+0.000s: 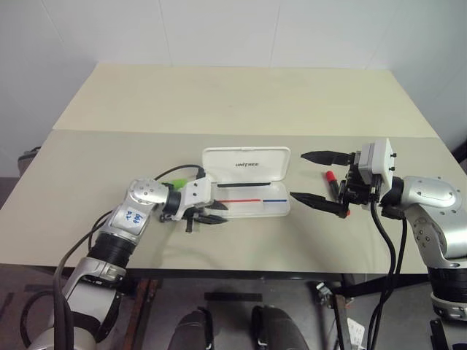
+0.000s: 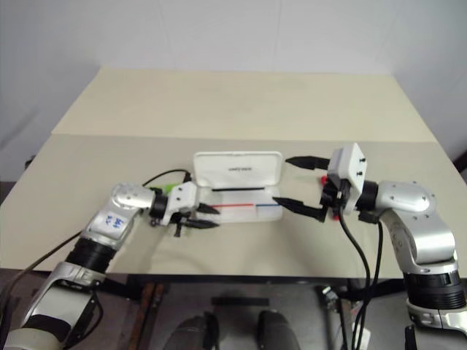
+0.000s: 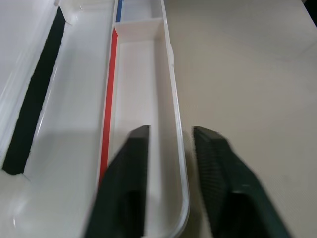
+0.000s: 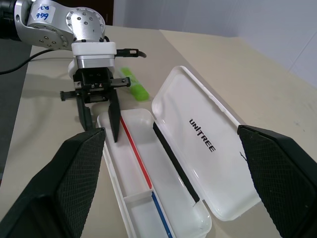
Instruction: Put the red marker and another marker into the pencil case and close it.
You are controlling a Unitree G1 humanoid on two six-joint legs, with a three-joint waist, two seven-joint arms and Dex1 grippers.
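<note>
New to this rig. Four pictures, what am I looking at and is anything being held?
It is a humanoid robot with two arms, each ending in two black jaws. The two wide pictures come from its head camera, looking down at a beige table. The other two come from cameras on each wrist.

On the table lies the pencil case, a white box with its lid open. The green marker lies beside it, behind the left gripper. That gripper's jaws are apart, straddling the long wall of the case's tray near one end, and hold nothing. The red marker lies past the case's other end. The right gripper hovers near it, wide open and empty.
</note>
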